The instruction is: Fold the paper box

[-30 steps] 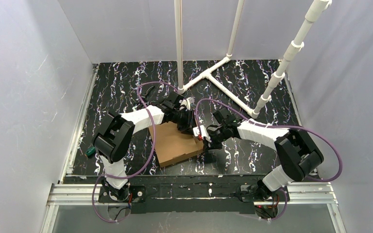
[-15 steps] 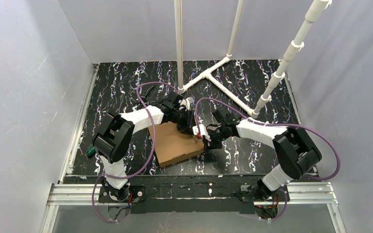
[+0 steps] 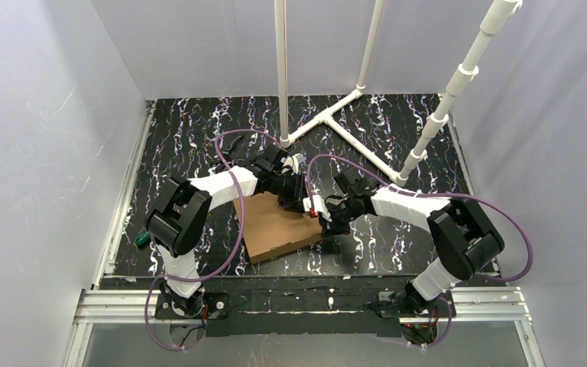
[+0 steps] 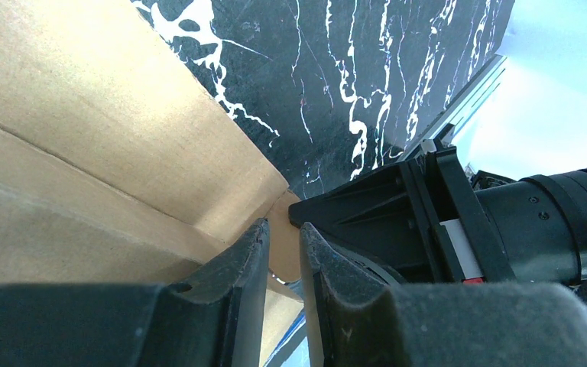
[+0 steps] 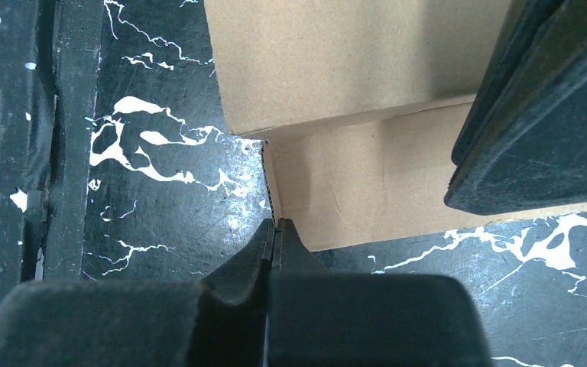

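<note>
Black, white-veined tabletop (image 3: 199, 138) between pale walls (image 3: 46, 153), with a white pipe frame (image 3: 329, 115) beyond both wrists. Brown paper box (image 3: 279, 228) lying flat at centre, under and just nearward of the two wrists, with a broad plain panel uppermost.

Left gripper (image 4: 283, 227) at the box's right edge, toward the near right corner. Jaws drawn in to a narrow slot, cardboard filling that slot in the left wrist view. Apparently clamped on a corner wall or flap of the box.

Right gripper (image 5: 275, 227) just beside the left one, on the box's right edge. Fingers pressed fully together with nothing between them. Tips at the edge of the lower cardboard layer, where the upper layer steps back. Touching or a hair short of touching, not decidable from the right wrist view.

Step in hand, as judged: closing up the right near corner, one hand pinning the cardboard and the other set as a blunt pusher at the seam. Box otherwise looking largely folded.

Next move, as judged: a short, straight push from the closed right tips into the seam. Left clamp held firm to stop the box sliding. Light force, to avoid buckling the corrugated wall.
</note>
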Tool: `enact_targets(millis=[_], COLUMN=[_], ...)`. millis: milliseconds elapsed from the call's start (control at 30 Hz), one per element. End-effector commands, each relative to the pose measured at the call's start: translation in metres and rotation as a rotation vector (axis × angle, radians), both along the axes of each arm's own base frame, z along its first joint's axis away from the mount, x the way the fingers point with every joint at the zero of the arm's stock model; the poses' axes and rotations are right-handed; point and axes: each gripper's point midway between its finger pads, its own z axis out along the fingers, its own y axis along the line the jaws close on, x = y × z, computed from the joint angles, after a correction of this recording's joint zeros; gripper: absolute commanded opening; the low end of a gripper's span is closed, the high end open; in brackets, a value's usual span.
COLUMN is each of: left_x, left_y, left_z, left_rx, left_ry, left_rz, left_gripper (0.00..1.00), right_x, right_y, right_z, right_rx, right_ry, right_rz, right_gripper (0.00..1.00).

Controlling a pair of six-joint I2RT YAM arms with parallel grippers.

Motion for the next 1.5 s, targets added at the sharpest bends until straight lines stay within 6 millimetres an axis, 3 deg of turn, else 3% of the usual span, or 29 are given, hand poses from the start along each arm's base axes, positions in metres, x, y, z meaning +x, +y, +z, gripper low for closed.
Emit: enact_targets(millis=[0,333,900,1133,1467], left_x=[-0.006,-0.005,-0.004,-0.002,-0.003], left_y=[0.010,0.008,0.006,0.004,0.005], left_z=[0.005,0.006,0.002,0.006,0.001], left_rx=[0.016,0.013,0.006,0.000,0.006], left_ry=[0.009,0.010,0.023,0.015,0.026], left_rz=[-0.002,-0.001,0.006,0.009,0.011], left_gripper=[0.21,0.21,0.21,0.21,0.21], right_x=[-0.011,-0.013,-0.010,-0.006,-0.002], right_y=[-0.013,-0.004,0.013,0.016,0.028], right_z=[-0.009,0.009,0.029,0.022,0.029], right_rx=[-0.063,0.011,-0.017,-0.090,-0.151], right_ry=[0.049,-0.009,-0.074,-0.136,-0.212], right_rz=[0.000,0.055,0.075,0.055,0.072], right_gripper=[0.01,0.01,0.01,0.01,0.01])
